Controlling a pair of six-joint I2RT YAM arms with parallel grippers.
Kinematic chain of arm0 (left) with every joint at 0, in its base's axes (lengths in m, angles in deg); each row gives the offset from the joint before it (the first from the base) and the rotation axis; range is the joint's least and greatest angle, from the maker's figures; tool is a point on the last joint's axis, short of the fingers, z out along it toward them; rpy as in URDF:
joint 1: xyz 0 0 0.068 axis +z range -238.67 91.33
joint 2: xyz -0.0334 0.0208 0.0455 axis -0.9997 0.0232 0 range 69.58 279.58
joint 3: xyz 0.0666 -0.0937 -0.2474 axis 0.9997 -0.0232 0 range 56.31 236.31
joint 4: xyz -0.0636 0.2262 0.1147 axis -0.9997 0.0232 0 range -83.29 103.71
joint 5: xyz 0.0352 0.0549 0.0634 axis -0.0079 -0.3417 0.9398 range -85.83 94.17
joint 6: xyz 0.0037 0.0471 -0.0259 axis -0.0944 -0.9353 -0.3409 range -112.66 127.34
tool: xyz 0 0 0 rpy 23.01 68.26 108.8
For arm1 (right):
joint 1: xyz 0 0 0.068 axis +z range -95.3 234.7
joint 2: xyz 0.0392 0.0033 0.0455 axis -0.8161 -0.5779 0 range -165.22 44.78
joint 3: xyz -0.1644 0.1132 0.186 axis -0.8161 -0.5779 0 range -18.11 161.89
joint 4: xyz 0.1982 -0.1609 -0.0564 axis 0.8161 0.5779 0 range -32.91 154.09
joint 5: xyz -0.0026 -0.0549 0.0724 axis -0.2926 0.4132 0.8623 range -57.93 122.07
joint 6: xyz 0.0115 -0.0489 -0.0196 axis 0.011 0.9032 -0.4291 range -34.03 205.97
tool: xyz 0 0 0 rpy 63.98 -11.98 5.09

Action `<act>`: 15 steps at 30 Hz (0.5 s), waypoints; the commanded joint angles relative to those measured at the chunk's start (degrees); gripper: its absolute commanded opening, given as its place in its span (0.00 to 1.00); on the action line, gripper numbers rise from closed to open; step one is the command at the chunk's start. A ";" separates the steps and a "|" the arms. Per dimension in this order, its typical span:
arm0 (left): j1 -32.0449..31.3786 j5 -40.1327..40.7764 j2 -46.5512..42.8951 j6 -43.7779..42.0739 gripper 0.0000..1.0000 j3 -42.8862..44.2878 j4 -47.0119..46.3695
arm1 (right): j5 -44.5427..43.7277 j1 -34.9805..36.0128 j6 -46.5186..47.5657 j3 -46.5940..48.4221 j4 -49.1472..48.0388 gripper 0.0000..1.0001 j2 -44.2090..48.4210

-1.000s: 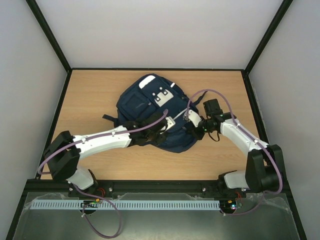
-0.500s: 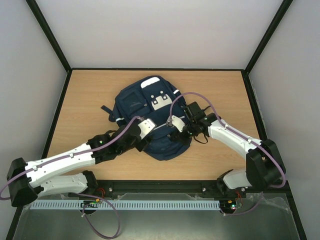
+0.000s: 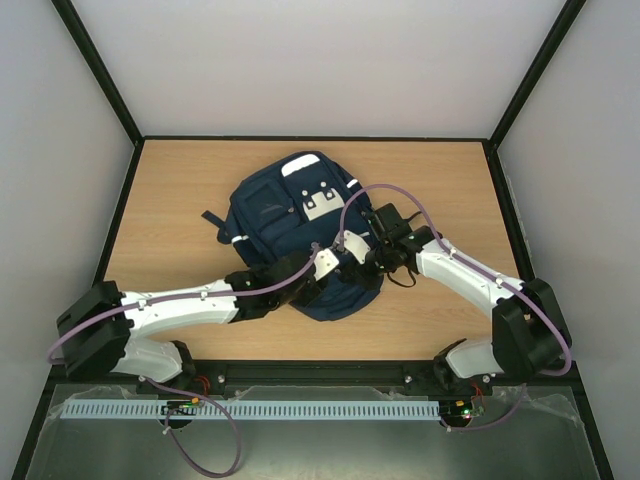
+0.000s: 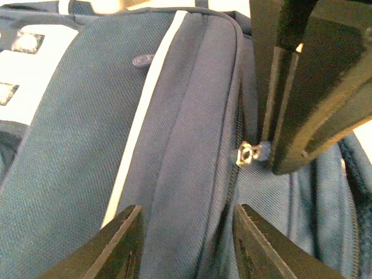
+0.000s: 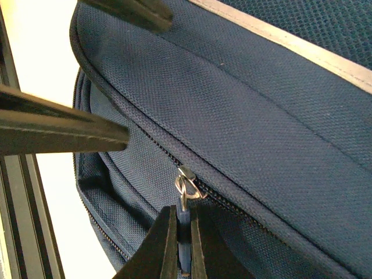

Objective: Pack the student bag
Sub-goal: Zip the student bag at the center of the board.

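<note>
The student bag point(image 3: 285, 215), navy with white stripes and a grey-white patch, lies on the wooden table point(image 3: 170, 200). My right gripper point(image 5: 181, 220) is shut on the blue zip pull point(image 5: 184, 238), which hangs from the metal slider ring point(image 5: 185, 185) on a closed zip. From above, the right gripper point(image 3: 352, 252) sits at the bag's near right side. My left gripper point(image 4: 187, 218) is open, its jaws apart over a ridge of bag fabric point(image 4: 192, 133) just short of the slider point(image 4: 244, 156). The top view places the left gripper point(image 3: 322, 268) close beside the right one.
The table is fenced by a black frame with white walls. A dark strap point(image 3: 212, 217) sticks out at the bag's left side. The left arm's fingers point(image 5: 64, 132) cross the right wrist view close to the zip. A black rail point(image 3: 320, 372) runs along the near edge.
The bag shifted and turned a little as the right gripper moved left with the zip pull. My left gripper opened, and its arm drew back, then reached in again beside the right gripper.
</note>
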 commanded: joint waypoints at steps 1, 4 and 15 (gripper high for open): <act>0.42 3.32 2.69 -2.56 0.41 -0.27 -5.10 | 2.97 0.36 0.60 1.16 2.87 0.01 0.04; 0.48 4.93 3.82 -3.52 0.26 0.01 -4.84 | 3.06 -0.04 1.26 1.59 3.96 0.01 -0.66; -0.48 5.99 -1.16 -0.28 0.02 -1.78 0.65 | 1.52 -10.26 11.30 3.58 10.72 0.01 -4.29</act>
